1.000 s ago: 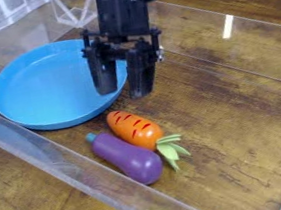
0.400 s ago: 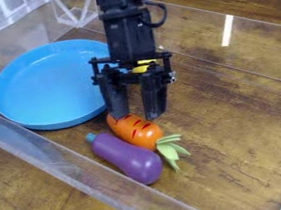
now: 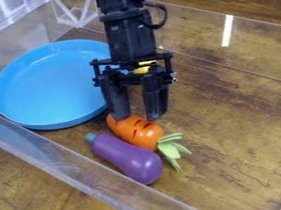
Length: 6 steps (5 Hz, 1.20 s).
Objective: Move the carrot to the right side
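The orange striped carrot lies on the wooden table with its light green top pointing toward the front right. It rests against the purple eggplant. My black gripper hangs straight down over the carrot's blunt end, open, with one finger on each side just above it. The fingertips stand close to the carrot, and nothing is held between them.
A blue plate sits at the left, just behind the gripper. Clear plastic walls run along the front left and around the work area. Bare wooden tabletop stretches to the right.
The gripper moved from over the plate's edge forward and down to above the carrot, then sank a little more. The carrot and eggplant have not moved.
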{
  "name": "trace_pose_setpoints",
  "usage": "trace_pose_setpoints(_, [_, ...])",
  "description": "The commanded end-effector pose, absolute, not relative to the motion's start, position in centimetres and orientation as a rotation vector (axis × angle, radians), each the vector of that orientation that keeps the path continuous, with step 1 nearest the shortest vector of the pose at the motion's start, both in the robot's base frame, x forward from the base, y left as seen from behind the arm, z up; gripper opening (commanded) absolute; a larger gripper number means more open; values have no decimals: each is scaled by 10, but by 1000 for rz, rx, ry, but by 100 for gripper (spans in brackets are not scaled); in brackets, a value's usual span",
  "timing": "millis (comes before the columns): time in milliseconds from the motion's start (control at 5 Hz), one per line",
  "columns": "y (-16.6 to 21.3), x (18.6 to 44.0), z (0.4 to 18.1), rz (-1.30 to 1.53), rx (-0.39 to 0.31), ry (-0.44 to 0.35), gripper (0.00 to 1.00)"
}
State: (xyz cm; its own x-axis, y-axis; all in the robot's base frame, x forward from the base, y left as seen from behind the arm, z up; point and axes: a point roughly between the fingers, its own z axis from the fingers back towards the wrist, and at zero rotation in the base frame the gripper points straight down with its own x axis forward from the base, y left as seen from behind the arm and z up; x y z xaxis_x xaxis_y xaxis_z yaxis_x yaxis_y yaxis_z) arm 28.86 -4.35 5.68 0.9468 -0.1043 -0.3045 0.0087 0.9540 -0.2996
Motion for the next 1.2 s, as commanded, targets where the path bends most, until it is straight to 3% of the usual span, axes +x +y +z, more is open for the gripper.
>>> trace_pose_setpoints(0, [-40, 291, 62, -47, -311, 299, 100])
trace_pose_setpoints(1000, [-38, 290, 55, -36, -311, 310, 100])
